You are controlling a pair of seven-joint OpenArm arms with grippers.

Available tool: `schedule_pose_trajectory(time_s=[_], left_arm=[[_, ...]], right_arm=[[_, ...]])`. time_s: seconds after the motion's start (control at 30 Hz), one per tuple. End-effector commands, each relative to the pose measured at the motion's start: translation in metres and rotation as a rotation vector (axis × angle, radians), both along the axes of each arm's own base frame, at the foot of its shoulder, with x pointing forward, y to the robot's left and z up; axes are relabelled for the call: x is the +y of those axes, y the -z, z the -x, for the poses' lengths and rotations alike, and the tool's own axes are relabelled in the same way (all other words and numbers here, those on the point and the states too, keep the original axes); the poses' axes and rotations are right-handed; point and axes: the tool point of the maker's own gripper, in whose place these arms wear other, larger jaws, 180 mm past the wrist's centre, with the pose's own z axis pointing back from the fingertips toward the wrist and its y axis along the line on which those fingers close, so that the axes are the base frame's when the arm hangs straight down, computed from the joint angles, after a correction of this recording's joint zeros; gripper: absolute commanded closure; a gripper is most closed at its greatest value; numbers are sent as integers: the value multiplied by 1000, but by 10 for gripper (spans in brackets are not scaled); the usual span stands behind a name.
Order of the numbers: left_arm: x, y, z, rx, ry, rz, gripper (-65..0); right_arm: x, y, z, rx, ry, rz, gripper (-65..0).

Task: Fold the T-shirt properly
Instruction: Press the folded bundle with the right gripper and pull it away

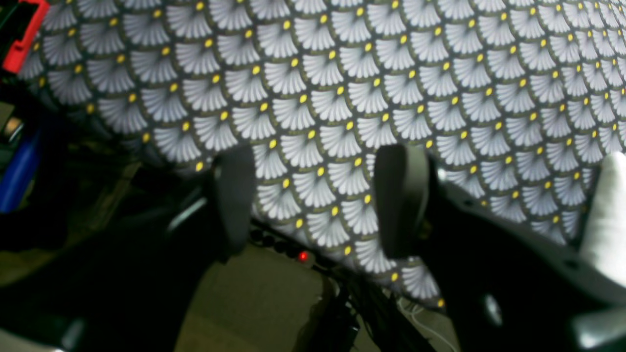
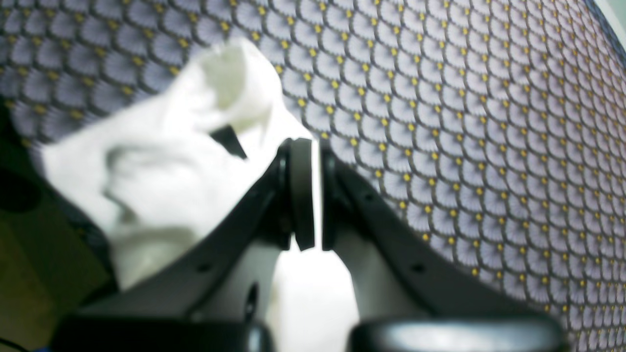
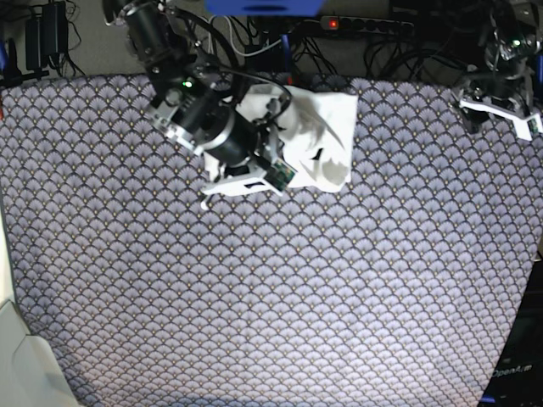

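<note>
The T-shirt (image 3: 327, 136) lies crumpled in a white heap at the far edge of the fan-patterned tablecloth (image 3: 271, 297). No print shows. In the right wrist view my right gripper (image 2: 317, 195) is shut and empty above the T-shirt (image 2: 161, 181), and the small black tag (image 2: 229, 141) shows just left of the fingers. The right arm (image 3: 212, 127) leans over the heap's left side. My left gripper (image 1: 318, 200) is open and holds nothing, hovering over the table's far right corner (image 3: 501, 114), well apart from the shirt.
A power strip with a red light (image 3: 333, 24) and tangled cables lie beyond the far table edge. A red object (image 1: 22, 36) sits off the table in the left wrist view. The tablecloth's edge (image 1: 313, 254) runs below the left fingers.
</note>
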Motion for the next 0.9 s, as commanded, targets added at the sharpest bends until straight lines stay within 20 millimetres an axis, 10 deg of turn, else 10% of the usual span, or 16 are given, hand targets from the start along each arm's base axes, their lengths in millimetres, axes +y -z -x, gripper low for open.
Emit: schedule_pose_trajectory(time_s=[0.0,0.47,0.87], left_arm=[[3,-9,-4,-30,5,-20,-380],[2,-7,-1,-22,5,-19,-380],[2,-6,0,-19,6,-17,-380]], right_arm=[[3,-6,1,-13,0,-32,0],[64,37,86,118,-347,30,0],[58,29,61,63,-326,51,0]])
